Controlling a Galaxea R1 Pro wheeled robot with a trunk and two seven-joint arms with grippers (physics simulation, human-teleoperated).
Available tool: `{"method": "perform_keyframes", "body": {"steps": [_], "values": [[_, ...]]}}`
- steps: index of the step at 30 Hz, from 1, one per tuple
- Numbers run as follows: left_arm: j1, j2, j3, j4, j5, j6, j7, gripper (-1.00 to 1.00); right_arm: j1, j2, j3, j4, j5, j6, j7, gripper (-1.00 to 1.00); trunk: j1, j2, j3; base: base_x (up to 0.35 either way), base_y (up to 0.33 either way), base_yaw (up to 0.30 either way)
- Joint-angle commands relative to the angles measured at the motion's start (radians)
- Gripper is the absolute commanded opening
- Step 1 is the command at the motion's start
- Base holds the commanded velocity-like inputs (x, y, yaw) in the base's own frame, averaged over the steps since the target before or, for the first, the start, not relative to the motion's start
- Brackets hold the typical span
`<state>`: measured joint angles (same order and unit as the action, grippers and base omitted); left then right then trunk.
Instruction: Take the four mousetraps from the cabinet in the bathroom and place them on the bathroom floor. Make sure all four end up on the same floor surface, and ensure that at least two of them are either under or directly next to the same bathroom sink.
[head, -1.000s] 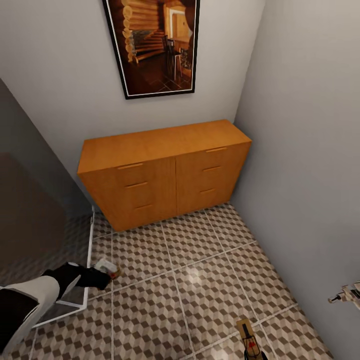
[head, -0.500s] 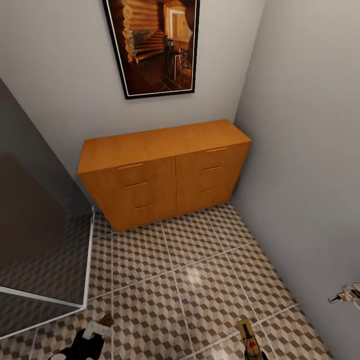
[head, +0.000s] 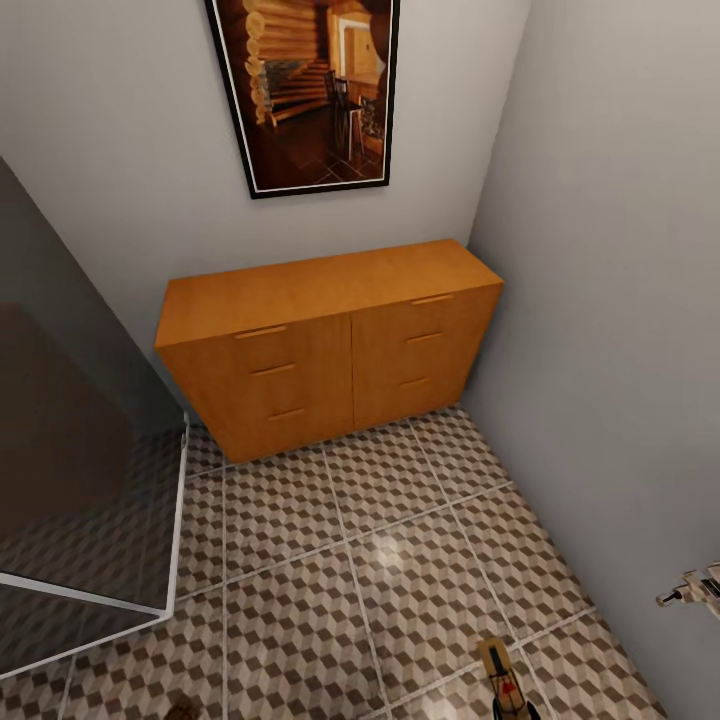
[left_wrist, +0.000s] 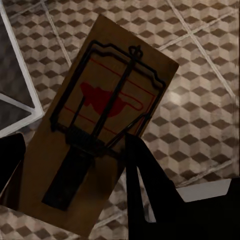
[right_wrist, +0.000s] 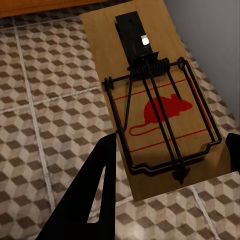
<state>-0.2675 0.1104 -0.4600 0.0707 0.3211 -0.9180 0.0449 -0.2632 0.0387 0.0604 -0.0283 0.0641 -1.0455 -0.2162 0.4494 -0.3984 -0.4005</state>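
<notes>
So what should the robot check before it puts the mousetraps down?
1. Left gripper has a mousetrap between its fingers: ok.
2. Right gripper has the other mousetrap between its fingers: ok, though whether the pads press on it, cannot tell.
3. Bathroom floor shows below both traps: ok.
4. Cabinet drawers look closed: ok.
5. A sink nearby to set the traps beside: cannot tell. Something small and white pokes out from the right wall, too little to name.
6. All four traps accounted for: cannot tell, two are seen.
</notes>
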Motion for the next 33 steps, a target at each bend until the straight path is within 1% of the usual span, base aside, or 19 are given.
{"method": "perform_keyframes", "body": {"steps": [1, 2, 3, 5, 6, 7, 8, 9, 11, 13, 15, 18, 19, 21, 22, 25, 28, 31, 33], "values": [[0.009, -0.009, -0.005, 0.003, 0.01, -0.034, 0.019, -1.0, -0.001, -0.001, 0.005, -0.001, 0.005, -0.002, -0.01, -1.0, 0.001, -0.002, -0.001, 0.0, 0.0, 0.0], [0.014, -0.013, -0.005, 0.003, 0.014, -0.048, 0.03, -1.0, -0.001, -0.001, 0.004, -0.002, 0.005, -0.002, -0.011, -1.0, 0.001, -0.002, -0.001, 0.0, 0.0, 0.0], [0.023, -0.02, -0.005, 0.003, 0.023, -0.074, 0.059, -1.0, -0.001, -0.003, 0.004, -0.005, 0.006, -0.002, -0.011, -1.0, 0.001, -0.002, -0.001, 0.0, 0.0, 0.0], [0.032, -0.032, -0.006, 0.003, 0.042, -0.105, 0.137, -1.0, -0.001, -0.01, 0.003, -0.013, 0.006, -0.002, -0.012, -1.0, 0.001, -0.002, -0.001, 0.0, 0.0, 0.0], [0.036, -0.04, -0.006, 0.002, 0.049, -0.117, 0.192, -1.0, -0.001, -0.018, 0.003, -0.024, 0.006, -0.002, -0.012, -1.0, 0.001, -0.002, -0.001, 0.0, 0.0, 0.0], [0.037, -0.042, -0.006, 0.002, 0.05, -0.119, 0.206, -1.0, -0.001, -0.021, 0.003, -0.029, 0.006, 0.002, -0.012, -1.0, 0.001, -0.002, -0.001, 0.0, 0.0, 0.0], [0.038, -0.046, -0.006, 0.0, 0.052, -0.123, 0.225, -1.0, -0.001, -0.025, 0.003, -0.043, 0.006, 0.032, -0.011, -1.0, 0.001, -0.002, -0.001, 0.0, 0.0, 0.0], [0.039, -0.05, -0.006, -0.004, 0.054, -0.126, 0.243, -1.0, -0.001, -0.03, 0.003, -0.078, 0.006, 0.076, -0.009, -1.0, 0.001, -0.002, -0.001, 0.0, 0.0, 0.0], [0.04, -0.053, -0.004, -0.011, 0.055, -0.126, 0.254, -1.0, -0.001, -0.038, 0.005, -0.129, 0.007, 0.12, -0.006, -1.0, 0.001, -0.002, -0.001, 0.0, 0.0, 0.0], [0.04, -0.054, -0.003, -0.02, 0.056, -0.126, 0.257, -1.0, -0.001, -0.048, 0.006, -0.163, 0.008, 0.138, 0.005, -1.0, 0.001, -0.002, -0.001, 0.0, 0.0, 0.0], [0.04, -0.054, -0.004, -0.027, 0.056, -0.124, 0.256, -1.0, -0.001, -0.054, 0.009, -0.184, 0.009, 0.145, 0.059, -1.0, 0.001, -0.002, -0.001, 0.0, 0.0, 0.0], [0.04, -0.053, -0.006, -0.029, 0.056, -0.124, 0.256, -1.0, -0.001, -0.061, 0.011, -0.19, 0.009, 0.139, 0.18, -1.0, 0.001, -0.002, -0.001, 0.0, 0.0, 0.0], [0.04, -0.053, -0.006, -0.028, 0.056, -0.123, 0.256, -1.0, -0.001, -0.07, 0.01, -0.19, 0.008, 0.136, 0.208, -1.0, 0.001, -0.002, -0.001, 0.0, 0.0, 0.0], [0.04, -0.052, -0.007, -0.027, 0.056, -0.122, 0.256, -1.0, -0.001, -0.092, 0.006, -0.191, 0.001, 0.133, 0.241, -1.0, 0.001, -0.002, -0.001, 0.0, 0.0, 0.0], [0.04, -0.052, -0.007, -0.026, 0.056, -0.121, 0.256, -1.0, -0.001, -0.097, 0.006, -0.19, 0.0, 0.132, 0.244, -1.0, 0.001, -0.002, -0.001, 0.0, 0.0, 0.0], [0.04, -0.052, -0.008, -0.025, 0.056, -0.121, 0.257, -1.0, -0.001, -0.102, 0.004, -0.185, -0.007, 0.131, 0.216, -1.0, 0.001, -0.002, -0.001, 0.0, 0.0, 0.0], [0.04, -0.052, -0.008, -0.019, 0.056, -0.12, 0.257, -1.0, -0.001, -0.097, 0.004, -0.182, -0.013, 0.129, 0.156, -1.0, 0.001, -0.002, -0.001, 0.0, 0.0, 0.0], [0.04, -0.054, -0.008, -0.013, 0.056, -0.119, 0.257, -1.0, -0.001, -0.091, 0.005, -0.178, -0.016, 0.128, 0.075, -1.0, 0.001, -0.002, -0.001, 0.0, 0.0, 0.0], [0.04, -0.054, -0.008, -0.012, 0.056, -0.119, 0.257, -1.0, -0.001, -0.089, 0.005, -0.176, -0.016, 0.128, 0.051, -1.0, 0.001, -0.002, -0.001, 0.0, 0.0, 0.0]]}}
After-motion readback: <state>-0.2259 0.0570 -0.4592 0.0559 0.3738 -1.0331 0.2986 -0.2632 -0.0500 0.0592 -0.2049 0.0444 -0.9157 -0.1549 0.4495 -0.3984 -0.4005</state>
